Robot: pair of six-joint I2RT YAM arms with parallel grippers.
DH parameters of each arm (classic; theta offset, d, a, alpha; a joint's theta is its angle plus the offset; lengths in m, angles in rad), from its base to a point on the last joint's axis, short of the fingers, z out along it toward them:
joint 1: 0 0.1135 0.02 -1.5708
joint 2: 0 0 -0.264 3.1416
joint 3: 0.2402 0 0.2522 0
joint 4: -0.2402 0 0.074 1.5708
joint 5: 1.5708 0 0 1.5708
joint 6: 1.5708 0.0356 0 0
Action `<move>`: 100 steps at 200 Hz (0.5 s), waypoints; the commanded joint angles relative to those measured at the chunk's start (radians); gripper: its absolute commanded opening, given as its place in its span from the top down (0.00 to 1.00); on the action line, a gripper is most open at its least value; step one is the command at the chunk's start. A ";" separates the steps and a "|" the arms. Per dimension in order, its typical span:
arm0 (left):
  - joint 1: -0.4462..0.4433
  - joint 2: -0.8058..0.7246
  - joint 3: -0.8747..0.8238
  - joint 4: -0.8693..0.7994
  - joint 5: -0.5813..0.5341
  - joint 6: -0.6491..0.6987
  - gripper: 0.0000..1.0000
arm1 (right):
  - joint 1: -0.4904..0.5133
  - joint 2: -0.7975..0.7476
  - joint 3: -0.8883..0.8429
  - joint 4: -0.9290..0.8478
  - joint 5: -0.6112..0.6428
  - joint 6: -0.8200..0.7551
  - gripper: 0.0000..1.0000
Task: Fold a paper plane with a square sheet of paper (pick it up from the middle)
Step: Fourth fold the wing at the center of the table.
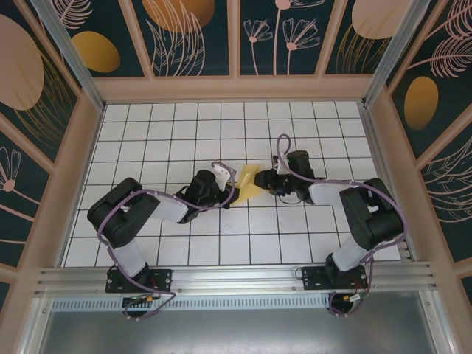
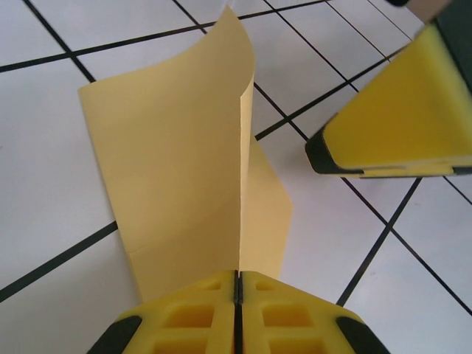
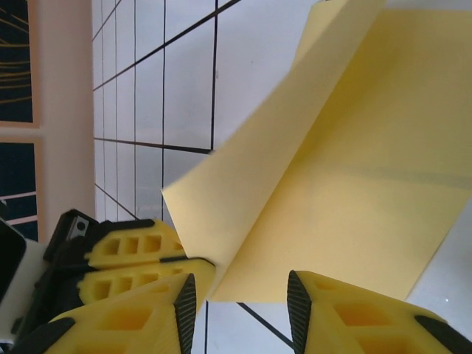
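The square sheet of paper (image 1: 248, 183) is yellow and folded along a crease, its two flaps spreading in a V above the tiled floor. My left gripper (image 1: 231, 189) is shut on the paper's folded edge (image 2: 184, 169), with the jaws pressed together right at the crease (image 2: 237, 279). My right gripper (image 1: 267, 181) faces it from the other side. Its jaws stand part open (image 3: 240, 293) beside the paper (image 3: 346, 169), and neither pad presses on it. The paper plane is not yet finished.
The white tiled floor (image 1: 177, 140) is bounded by wooden frame walls with dark floral panels (image 1: 70, 169). The two grippers are close together, with the left fingers (image 3: 133, 254) beside the right jaw and a right finger (image 2: 398, 118) near the paper.
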 commanded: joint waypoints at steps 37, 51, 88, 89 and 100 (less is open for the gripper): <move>0.014 0.046 0.012 0.086 0.095 -0.133 0.89 | 0.017 0.072 0.028 0.061 -0.037 -0.039 0.61; 0.016 0.051 0.017 0.081 0.102 -0.140 0.89 | 0.019 0.090 0.035 0.066 -0.035 -0.031 0.60; 0.027 0.069 0.021 0.086 0.115 -0.175 0.89 | 0.024 0.117 0.043 0.091 -0.041 -0.020 0.59; 0.028 0.070 0.021 0.086 0.115 -0.176 0.89 | 0.024 0.118 0.043 0.091 -0.041 -0.020 0.59; 0.030 0.076 0.019 0.097 0.127 -0.185 0.89 | 0.023 0.128 0.050 0.092 -0.044 -0.020 0.59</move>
